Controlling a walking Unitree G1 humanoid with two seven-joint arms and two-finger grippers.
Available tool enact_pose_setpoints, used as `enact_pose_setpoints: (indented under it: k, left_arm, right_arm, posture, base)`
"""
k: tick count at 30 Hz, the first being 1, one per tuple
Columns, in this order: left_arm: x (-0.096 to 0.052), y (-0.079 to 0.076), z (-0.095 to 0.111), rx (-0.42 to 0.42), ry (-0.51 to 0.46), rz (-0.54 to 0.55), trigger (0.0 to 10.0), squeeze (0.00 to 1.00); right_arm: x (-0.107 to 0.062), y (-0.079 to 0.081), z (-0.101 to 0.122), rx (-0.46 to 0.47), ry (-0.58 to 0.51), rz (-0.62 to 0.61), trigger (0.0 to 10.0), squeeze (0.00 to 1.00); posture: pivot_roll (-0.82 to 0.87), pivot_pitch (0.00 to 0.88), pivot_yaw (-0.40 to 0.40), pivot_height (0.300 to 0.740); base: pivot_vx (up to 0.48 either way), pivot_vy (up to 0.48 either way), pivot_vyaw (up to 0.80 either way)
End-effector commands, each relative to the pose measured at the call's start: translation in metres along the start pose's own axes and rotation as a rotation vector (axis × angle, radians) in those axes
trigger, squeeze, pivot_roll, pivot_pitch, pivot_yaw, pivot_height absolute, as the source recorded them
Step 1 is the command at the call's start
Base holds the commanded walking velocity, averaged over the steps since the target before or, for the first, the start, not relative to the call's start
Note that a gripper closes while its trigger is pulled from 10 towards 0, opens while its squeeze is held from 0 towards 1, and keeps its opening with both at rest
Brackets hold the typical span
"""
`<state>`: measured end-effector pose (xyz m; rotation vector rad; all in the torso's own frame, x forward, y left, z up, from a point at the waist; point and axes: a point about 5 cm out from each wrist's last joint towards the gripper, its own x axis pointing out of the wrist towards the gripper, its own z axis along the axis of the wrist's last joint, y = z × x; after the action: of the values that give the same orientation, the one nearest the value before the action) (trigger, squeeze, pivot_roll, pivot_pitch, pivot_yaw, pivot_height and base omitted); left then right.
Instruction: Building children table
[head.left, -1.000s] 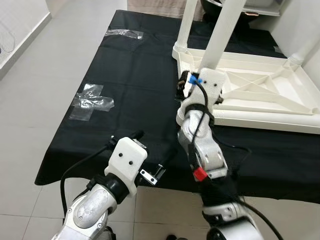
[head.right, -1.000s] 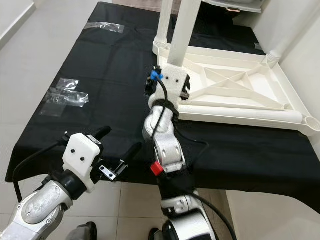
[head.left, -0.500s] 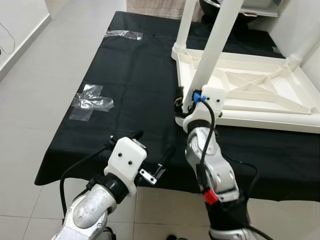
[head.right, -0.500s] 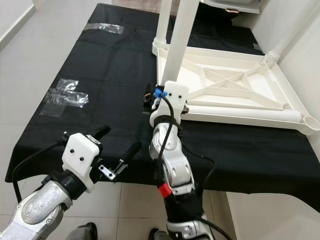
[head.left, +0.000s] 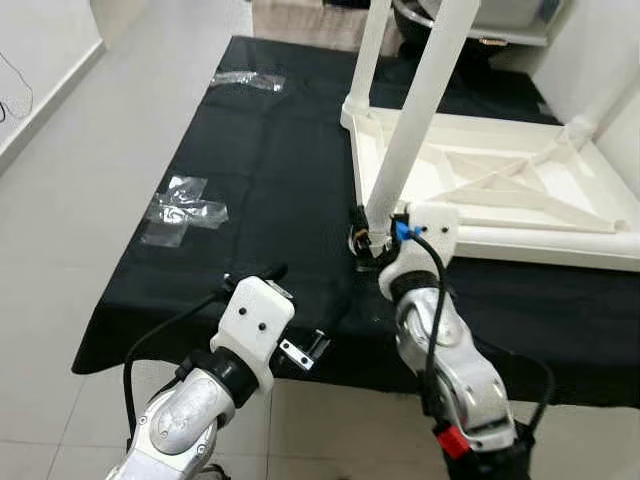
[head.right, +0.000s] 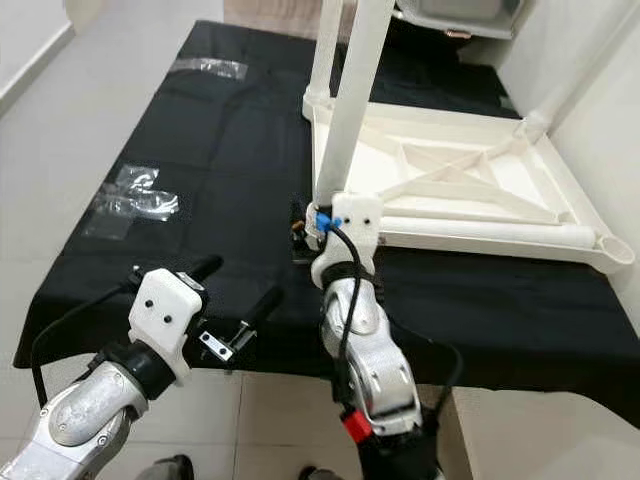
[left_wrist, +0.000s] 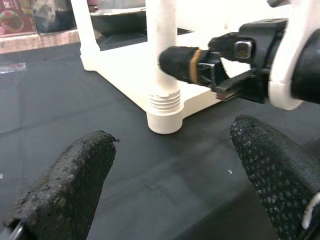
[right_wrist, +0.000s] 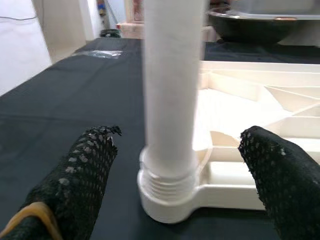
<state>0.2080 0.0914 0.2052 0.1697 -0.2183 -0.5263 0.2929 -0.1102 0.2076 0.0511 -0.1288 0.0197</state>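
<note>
Upside-down white tabletop (head.left: 500, 190) sits on the black cloth (head.left: 270, 190), so its sockets face up. The right gripper (right_wrist: 172, 165) is wide open around the near leg (head.left: 415, 110), not touching it. The left gripper (left_wrist: 170, 165) hovers open, holding nothing.

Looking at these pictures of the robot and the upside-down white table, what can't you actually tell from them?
- Tops of the two upright white legs: cut off by the upper edge in the eye views.
- How much further the near leg must be screwed into its corner socket: not visible.
- Right gripper: open around the leg; its next move cannot be told.
- Clear tape strips on the black cloth: purpose not shown.
</note>
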Motion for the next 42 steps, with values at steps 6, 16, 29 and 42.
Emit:
enact_pose_setpoints:
  k: [6,16,29,42]
  left_arm:
    - [-0.014,-0.006,-0.032,-0.039,0.116,0.034,10.0,0.00]
    - [-0.027,0.000,-0.053,-0.110,0.184,0.213,10.0,0.00]
    - [-0.015,0.039,-0.044,-0.039,0.102,0.381,10.0,0.00]
    - [-0.015,0.045,-0.034,0.013,0.072,0.424,10.0,0.00]
  right_arm:
    - [-0.033,-0.031,-0.026,-0.076,0.032,0.086,10.0,0.00]
    - [-0.050,-0.067,-0.058,-0.180,0.138,-0.012,10.0,0.00]
    - [-0.019,-0.067,-0.058,-0.156,0.098,0.008,10.0,0.00]
    - [-0.002,-0.076,-0.061,-0.175,0.113,-0.036,10.0,0.00]
  posture:
    - [0.10,0.103,-0.093,0.740]
    - [0.09,0.041,-0.076,0.740]
    - [0.09,0.008,-0.093,0.740]
    - [0.11,0.004,-0.101,0.740]
  base:
    - [0.000,0.000,0.00]
    - [0.000,0.000,-0.36]
    - [0.000,0.000,-0.27]
    - [0.000,0.000,0.00]
